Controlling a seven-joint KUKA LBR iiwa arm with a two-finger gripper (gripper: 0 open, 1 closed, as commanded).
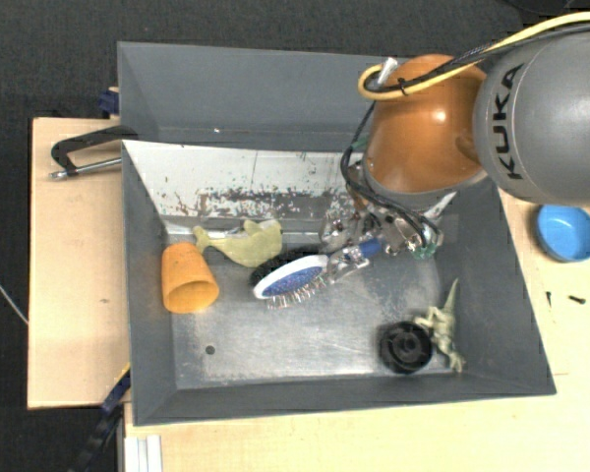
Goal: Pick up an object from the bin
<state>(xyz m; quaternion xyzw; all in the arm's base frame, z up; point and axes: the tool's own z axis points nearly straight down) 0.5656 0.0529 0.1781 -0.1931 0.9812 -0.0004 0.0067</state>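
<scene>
My gripper (349, 245) hangs below the arm's orange cover at the middle of the bin, near the back wall. It is right at the handle end of a hairbrush (289, 279) with a blue and white oval head, which lies slanting just left of it. The brush's blue handle (370, 249) runs in under the gripper. A pale yellow-green toy (243, 244) lies just left of the brush against the back wall.
An orange cup (189, 279) lies on its side at the left. A black round part (405, 347) and a pale green toy figure (443, 331) sit at the front right. Bare floor stretches along the front middle.
</scene>
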